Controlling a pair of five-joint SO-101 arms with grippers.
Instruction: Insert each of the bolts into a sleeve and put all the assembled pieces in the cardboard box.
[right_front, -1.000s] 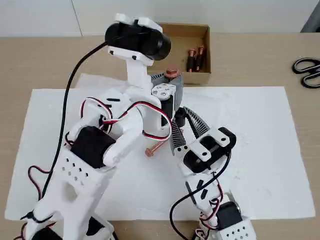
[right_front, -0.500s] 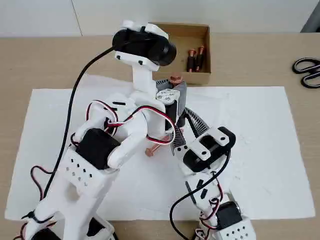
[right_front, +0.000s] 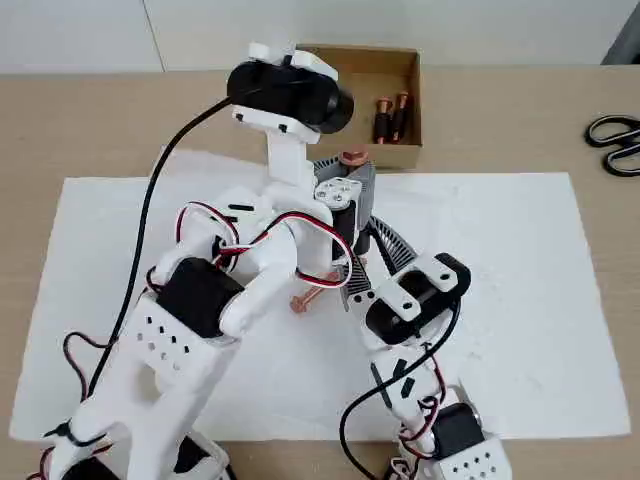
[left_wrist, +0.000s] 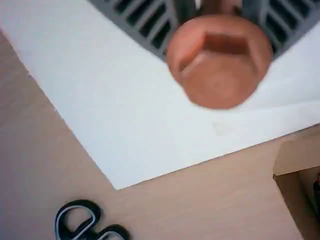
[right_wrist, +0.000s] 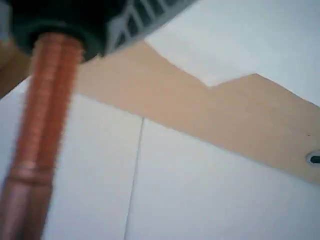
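In the high view my left gripper (right_front: 347, 172) hangs over the white paper just in front of the cardboard box (right_front: 412, 98), shut on a copper bolt (right_front: 351, 157) with its head up. The left wrist view has that hex head (left_wrist: 218, 60) between grey fingers (left_wrist: 137, 20). My right gripper (right_front: 356, 255) sits close in front of it, shut on a black sleeve (right_wrist: 52, 17) with a threaded copper bolt (right_wrist: 42, 115) sticking out. That bolt (right_front: 312, 293) slants toward the paper. Two assembled pieces (right_front: 390, 118) lie in the box.
A white paper sheet (right_front: 500, 300) covers the wooden table. Scissors (right_front: 615, 140) lie at the far right edge and also appear in the left wrist view (left_wrist: 85, 225). The left arm's cable (right_front: 150, 180) loops over the paper's left side.
My left arm has shifted slightly right with its bolt, staying in front of the box. The right arm has kept still with its sleeve.
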